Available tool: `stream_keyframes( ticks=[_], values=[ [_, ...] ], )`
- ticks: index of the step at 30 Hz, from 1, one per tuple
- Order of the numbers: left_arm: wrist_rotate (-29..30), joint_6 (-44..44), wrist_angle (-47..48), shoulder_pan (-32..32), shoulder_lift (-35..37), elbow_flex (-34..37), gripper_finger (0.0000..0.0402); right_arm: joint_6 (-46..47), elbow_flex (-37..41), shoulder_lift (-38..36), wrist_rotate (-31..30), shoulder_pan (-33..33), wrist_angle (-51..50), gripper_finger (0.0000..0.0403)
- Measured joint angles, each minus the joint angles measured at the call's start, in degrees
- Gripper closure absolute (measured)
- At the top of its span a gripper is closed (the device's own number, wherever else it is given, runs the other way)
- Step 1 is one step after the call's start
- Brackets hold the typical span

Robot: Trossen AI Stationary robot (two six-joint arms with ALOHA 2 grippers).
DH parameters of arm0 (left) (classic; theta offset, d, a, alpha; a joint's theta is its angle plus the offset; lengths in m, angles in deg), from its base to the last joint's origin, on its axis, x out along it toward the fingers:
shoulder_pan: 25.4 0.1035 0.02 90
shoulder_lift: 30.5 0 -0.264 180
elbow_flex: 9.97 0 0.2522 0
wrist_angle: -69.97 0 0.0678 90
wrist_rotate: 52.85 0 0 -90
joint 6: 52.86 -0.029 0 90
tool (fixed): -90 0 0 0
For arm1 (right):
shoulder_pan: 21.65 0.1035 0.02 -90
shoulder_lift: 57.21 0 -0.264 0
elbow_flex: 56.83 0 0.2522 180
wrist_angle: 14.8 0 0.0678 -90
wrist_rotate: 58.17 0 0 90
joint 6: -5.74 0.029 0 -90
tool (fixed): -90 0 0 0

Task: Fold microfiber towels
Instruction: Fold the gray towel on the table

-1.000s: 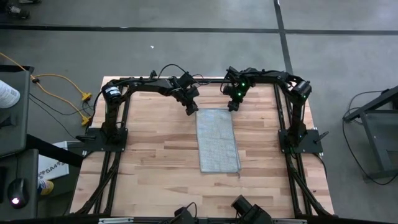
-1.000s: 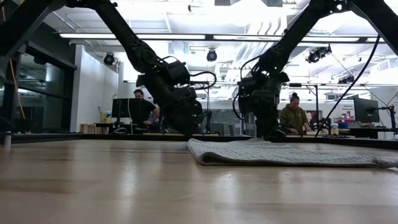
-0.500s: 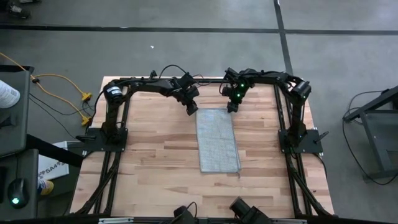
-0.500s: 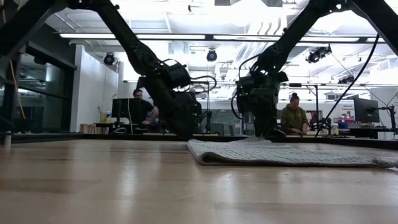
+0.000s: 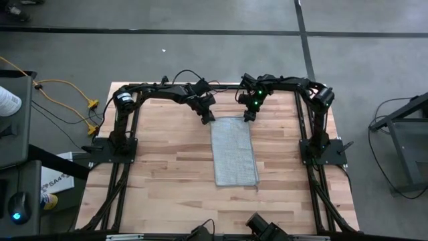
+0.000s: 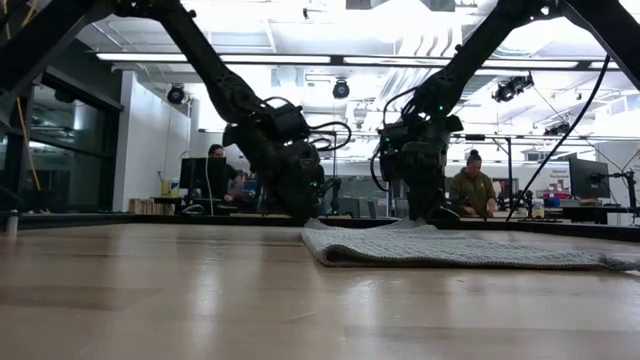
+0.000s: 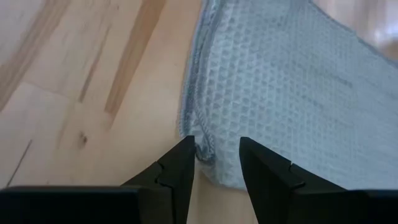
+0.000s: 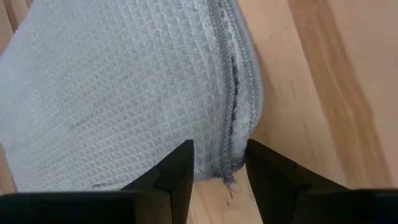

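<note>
The light grey-blue microfiber towel [image 5: 234, 150] lies flat on the wooden table [image 5: 167, 167] as a long narrow rectangle, two layers showing at its hemmed far corners. My left gripper [image 7: 216, 155] stands open, slanting down over the towel's far left corner [image 7: 208, 146], which lies between its fingertips. My right gripper [image 8: 219, 158] is open too, with the far right corner [image 8: 233, 146] between its fingertips. In the low view both grippers, left [image 6: 305, 215] and right [image 6: 425, 215], reach down to the far end of the towel [image 6: 450, 248]. My left gripper straddles the towel's far left corner [image 7: 205, 152] from above and the far side; whether its fingers touch the cloth I cannot tell. My right gripper straddles the far right corner [image 8: 231, 155] the same way; whether it touches the cloth I cannot tell. The towel lies on the table.
Black arm frames [image 5: 117, 144] run along the table's left and right sides [image 5: 319, 144]. Bare wood lies on both sides of the towel and toward the near edge. People sit at desks [image 6: 470, 190] in the room beyond the table.
My left gripper has stayed at the towel's far left corner. The towel lies where it was.
</note>
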Motion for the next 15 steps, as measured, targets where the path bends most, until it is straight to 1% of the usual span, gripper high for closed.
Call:
stream_keyframes(
  ticks=[3, 8, 11, 15],
  values=[
    [2.00, -0.19, 0.30, -0.31, -0.01, 0.00, 0.0272, 0.06, 0.00, 0.00, 0.01, 0.00, 0.00, 0.0267],
    [2.55, -0.02, 0.95, -0.23, -0.01, -0.01, 0.0272, 0.48, 0.00, 0.00, -0.17, 0.00, 0.01, 0.0276],
    [2.65, -0.03, 0.97, -0.23, -0.01, -0.02, 0.0272, 0.59, 0.00, 0.00, -0.17, 0.00, 0.00, 0.0292],
    [3.32, -0.02, 1.15, -0.23, -0.01, -0.02, 0.0272, 0.83, 0.00, 0.00, -0.76, 0.00, 0.02, 0.0322]
  ],
)
